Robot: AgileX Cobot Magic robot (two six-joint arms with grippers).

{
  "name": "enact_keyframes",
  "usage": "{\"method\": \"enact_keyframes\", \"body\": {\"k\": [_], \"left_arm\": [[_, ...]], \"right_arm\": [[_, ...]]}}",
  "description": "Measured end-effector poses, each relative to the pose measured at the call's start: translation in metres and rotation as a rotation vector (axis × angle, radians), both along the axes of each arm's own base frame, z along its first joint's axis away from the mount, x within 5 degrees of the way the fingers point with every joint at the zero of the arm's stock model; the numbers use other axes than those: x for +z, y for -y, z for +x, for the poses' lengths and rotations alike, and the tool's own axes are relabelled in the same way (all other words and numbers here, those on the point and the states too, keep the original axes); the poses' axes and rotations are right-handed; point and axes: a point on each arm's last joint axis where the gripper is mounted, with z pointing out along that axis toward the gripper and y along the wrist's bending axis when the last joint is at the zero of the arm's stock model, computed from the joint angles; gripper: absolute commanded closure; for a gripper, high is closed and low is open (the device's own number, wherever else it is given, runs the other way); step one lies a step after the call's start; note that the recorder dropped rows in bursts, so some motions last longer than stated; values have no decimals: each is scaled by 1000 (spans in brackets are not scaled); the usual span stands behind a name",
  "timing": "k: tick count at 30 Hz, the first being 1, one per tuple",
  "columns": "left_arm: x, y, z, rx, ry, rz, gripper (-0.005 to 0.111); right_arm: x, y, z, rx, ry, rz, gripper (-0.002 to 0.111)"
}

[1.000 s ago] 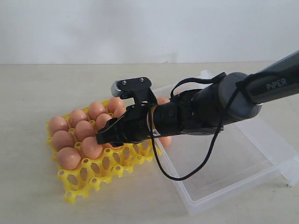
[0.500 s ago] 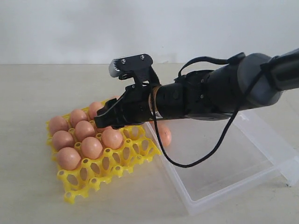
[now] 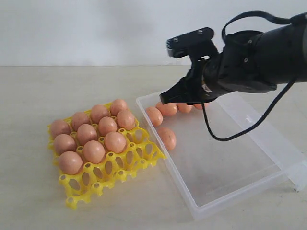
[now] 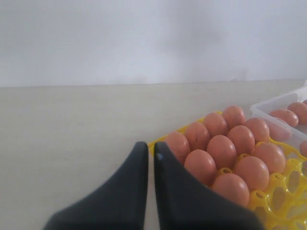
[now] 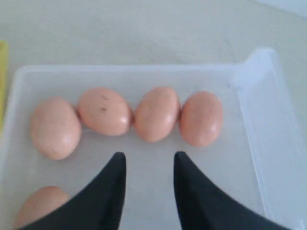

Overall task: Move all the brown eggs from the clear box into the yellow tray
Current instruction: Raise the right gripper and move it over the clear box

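The yellow tray (image 3: pixel 96 184) on the left holds several brown eggs (image 3: pixel 94 151), filling its far and left cups. The clear box (image 3: pixel 225 163) lies to its right. More brown eggs (image 3: pixel 167 109) sit in a row at the box's far end, and one egg (image 3: pixel 167 139) lies by the wall nearest the tray. My right gripper (image 3: pixel 163 99) hovers over that far row. In the right wrist view it (image 5: pixel 146 155) is open and empty, just short of the eggs (image 5: pixel 156 114). My left gripper (image 4: pixel 149 146) is shut and empty beside a corner of the tray (image 4: pixel 288 191).
The box's clear lid (image 3: pixel 283 153) lies folded open on the right side, reaching toward the table's right edge. Bare tabletop (image 3: pixel 57 86) surrounds the tray. The tray's near cups (image 3: pixel 112 167) hold nothing. A plain white wall stands behind the table.
My right gripper left an egg in the tray's nearest filled row, rose and swung right to above the box's far end. Its jaws have narrowed but stay apart.
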Motion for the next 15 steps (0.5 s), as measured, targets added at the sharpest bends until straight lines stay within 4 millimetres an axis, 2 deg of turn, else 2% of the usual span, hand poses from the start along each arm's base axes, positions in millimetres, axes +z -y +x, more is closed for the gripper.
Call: {"method": "enact_keyframes", "body": {"k": [3, 5, 11, 15], "left_arm": [[0, 0, 0, 0, 0, 0, 103], [0, 0, 0, 0, 0, 0, 103], [0, 0, 0, 0, 0, 0, 103], [0, 0, 0, 0, 0, 0, 103]], "right_arm": [[-7, 21, 12, -116, -92, 46, 64], [-10, 26, 18, -124, -178, 41, 64], [-12, 9, 36, 25, -490, 33, 64], [-10, -1, 53, 60, -568, 45, 64]]}}
